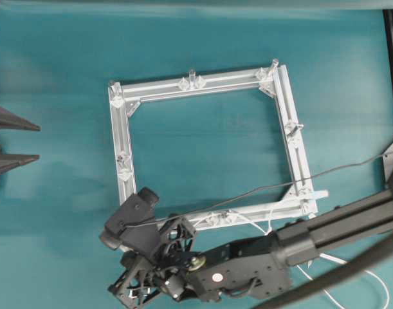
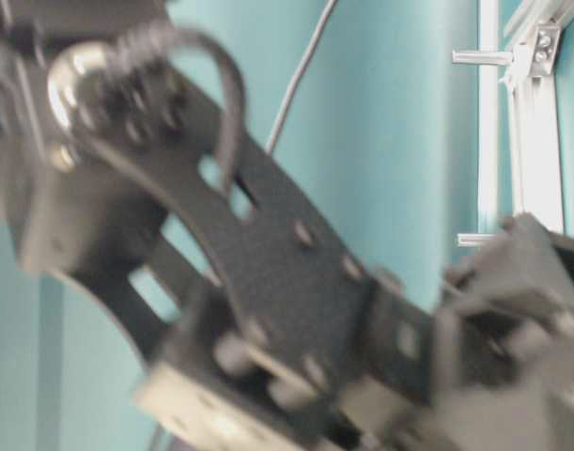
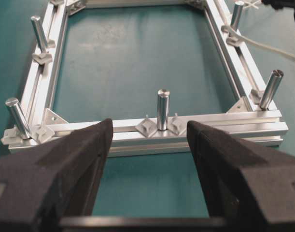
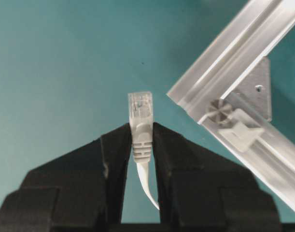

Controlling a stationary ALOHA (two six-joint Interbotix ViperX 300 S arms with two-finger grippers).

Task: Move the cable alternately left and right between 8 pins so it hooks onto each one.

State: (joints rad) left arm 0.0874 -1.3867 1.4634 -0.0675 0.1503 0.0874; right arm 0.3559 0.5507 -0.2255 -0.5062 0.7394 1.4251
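The right claw (image 4: 140, 145) is pinching the cable (image 4: 141, 145) just behind its plug, keeping the end steerable beside a corner pin (image 4: 218, 111). The left claw (image 3: 149, 140) is hanging wide open and empty, facing the frame (image 3: 205, 129).

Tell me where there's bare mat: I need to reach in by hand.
Free: the mat inside the frame, and the mat between its left rail and the open left gripper. Crowded: the near rail, where the right gripper, fingers shut on the cable, hangs among white cable loops.
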